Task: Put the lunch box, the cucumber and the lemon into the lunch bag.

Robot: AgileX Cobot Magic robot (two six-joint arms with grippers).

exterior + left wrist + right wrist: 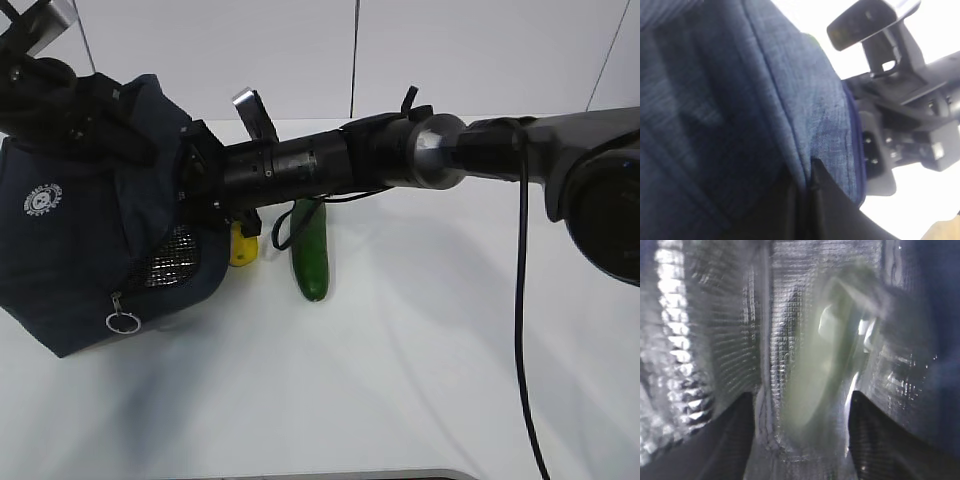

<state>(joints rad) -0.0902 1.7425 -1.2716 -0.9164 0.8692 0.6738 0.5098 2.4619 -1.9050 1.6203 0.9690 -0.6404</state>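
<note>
Exterior view: the large dark navy fabric lunch bag (80,210) lies on its side at the left of the white table (420,350), its mouth facing right and showing silver lining; a ring pull hangs at its lower edge. The right arm (330,160) reaches horizontally across the middle, its tip hidden inside the mouth. The smooth dark green cucumber (311,250) lies on the table just right of the bag, and the small yellow lemon (243,247) sits between cucumber and bag, partly hidden by the arm. The left arm (40,80) is at the bag's upper rim.

Left wrist view: navy fabric fills the left and middle of the picture; the left gripper (810,185) is pinched together on a fold of it.

Right wrist view: inside the silver lining, the right gripper (800,435) has its dark fingers (730,440) partly open, gripping the lunch box. Between them stands the blurred pale sage-green lidded clear lunch box (825,370), on edge within the bag.
</note>
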